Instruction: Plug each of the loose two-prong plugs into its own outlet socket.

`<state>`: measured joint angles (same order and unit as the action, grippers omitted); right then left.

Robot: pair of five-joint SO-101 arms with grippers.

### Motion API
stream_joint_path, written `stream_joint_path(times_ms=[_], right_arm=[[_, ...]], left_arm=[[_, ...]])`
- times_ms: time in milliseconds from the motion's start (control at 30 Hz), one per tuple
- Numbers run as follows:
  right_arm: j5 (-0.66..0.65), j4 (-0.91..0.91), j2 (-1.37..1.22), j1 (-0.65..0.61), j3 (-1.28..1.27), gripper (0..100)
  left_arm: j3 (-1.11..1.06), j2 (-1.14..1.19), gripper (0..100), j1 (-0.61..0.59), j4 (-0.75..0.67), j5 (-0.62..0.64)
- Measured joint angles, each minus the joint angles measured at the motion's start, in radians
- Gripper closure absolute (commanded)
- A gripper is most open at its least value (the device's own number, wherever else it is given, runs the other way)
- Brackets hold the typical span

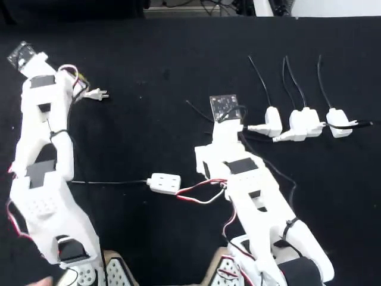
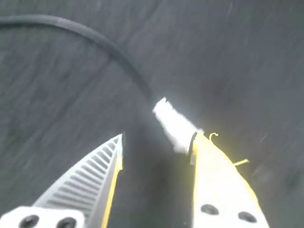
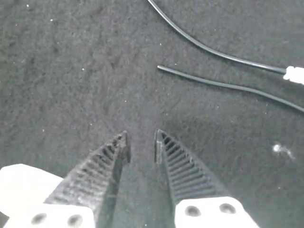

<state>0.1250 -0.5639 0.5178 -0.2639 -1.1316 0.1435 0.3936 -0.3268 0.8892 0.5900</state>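
Black cloth-covered tabletop (image 1: pixel 149 59), matt and flecked with lint. Beyond its far edge, a pale strip of room crossed by dark cables. Widest open ground: the far middle, between the two arms, and the near middle ahead of the arm bases. Loose plug (image 1: pixel 96 93): white, two prongs, lying flat toward the far left corner with the prongs pointing toward the middle, just beside the left arm's head. In the left wrist view the plug (image 2: pixel 173 126) has a black cord (image 2: pixel 95 40) curving away from its rear, and its body lies against one fingertip. Left tool (image 2: pixel 156 142): jaws spread wide, gripping nothing. Socket block (image 1: pixel 164 183): white, oblong, near the middle of the tabletop, nothing plugged into it, well apart from the loose plug. A thin black lead (image 1: pixel 107 182) runs from it toward the left arm, and red and white wires (image 1: pixel 199 193) of the right arm loop just beside it. Right tool (image 3: pixel 141 142): jaws parted by a narrow gap, nothing between them, poised over bare cloth near two black cords (image 3: pixel 223 84). Far right, a row of four white pieces, first (image 1: pixel 272 121), second (image 1: pixel 303 122), third (image 1: pixel 338 124), fourth. Each has a black cord running toward the far edge. Whether the plugs there are seated cannot be told.
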Motion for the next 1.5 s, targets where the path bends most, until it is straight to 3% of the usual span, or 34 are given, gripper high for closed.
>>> stream_joint_path(times_ms=[267,533,733,867,1033,1100,1400,1500], right_arm=[[0.000,0.000,0.000,0.000,0.000,91.1],[0.000,0.000,0.000,0.000,0.000,91.1],[0.000,0.000,0.000,0.000,0.000,91.1],[0.000,0.000,0.000,0.000,0.000,91.1],[0.000,0.000,0.000,0.000,0.000,91.1],[0.000,0.000,0.000,0.000,0.000,91.1],[0.000,0.000,0.000,0.000,0.000,91.1],[0.000,0.000,0.000,0.000,0.000,91.1]], left_arm=[[0.261,0.278,76,0.000,-0.020,0.058],[0.591,0.479,76,0.038,0.157,0.060],[0.772,0.631,77,0.040,0.195,0.061],[0.859,0.667,78,0.044,0.261,0.058],[0.985,0.694,98,0.049,0.446,0.063],[1.019,0.700,94,0.051,0.485,0.063],[1.065,0.724,97,0.051,0.574,0.064],[1.068,0.710,97,0.051,0.649,0.002]])
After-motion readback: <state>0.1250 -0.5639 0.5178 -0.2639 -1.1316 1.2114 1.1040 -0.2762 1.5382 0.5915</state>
